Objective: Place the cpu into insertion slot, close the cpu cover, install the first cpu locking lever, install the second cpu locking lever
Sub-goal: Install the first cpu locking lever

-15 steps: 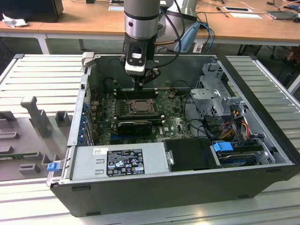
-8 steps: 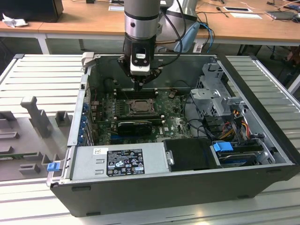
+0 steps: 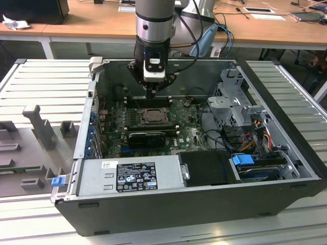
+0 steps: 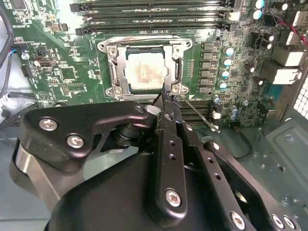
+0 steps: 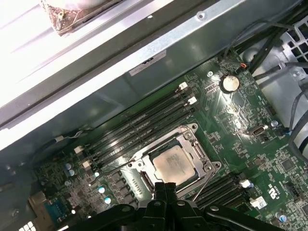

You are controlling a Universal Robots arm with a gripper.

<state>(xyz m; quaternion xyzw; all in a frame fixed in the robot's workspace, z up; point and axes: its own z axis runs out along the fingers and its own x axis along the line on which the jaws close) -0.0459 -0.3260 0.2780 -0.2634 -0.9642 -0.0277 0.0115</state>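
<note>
Fingertips point(image 4: 169, 107) come first: your gripper point(image 4: 166, 97) has its two matte black metal fingers drawn together into one narrow point. Nothing is visible between them, and the point sits at the near edge of the insertion slot point(image 4: 175, 72), by one corner. Just beside the tip, a thin bare-steel wire lever point(image 4: 199, 114) juts slantwise out from that same corner of the slot. It seems raised rather than lying flat along the frame.

Inside the slot the cpu point(image 4: 144, 73) lies flat and square, its pale metal lid dull and smeared. The cpu cover point(image 4: 119, 67), a thin stamped silvery frame with a large window, is down around it. By my reading you have seating and cover done and are on the locking levers; whether the other lever is latched I cannot tell. A springy wire like this one calls for a firm push down and sideways under its hook, with the tip kept off the chip.

Beyond the slot, long black plastic memory slots point(image 4: 154, 19) run across the glossy green motherboard point(image 4: 62, 72). In the exterior view your arm reaches down into the open sheet-metal case point(image 3: 204, 217), right above the slot.
</note>
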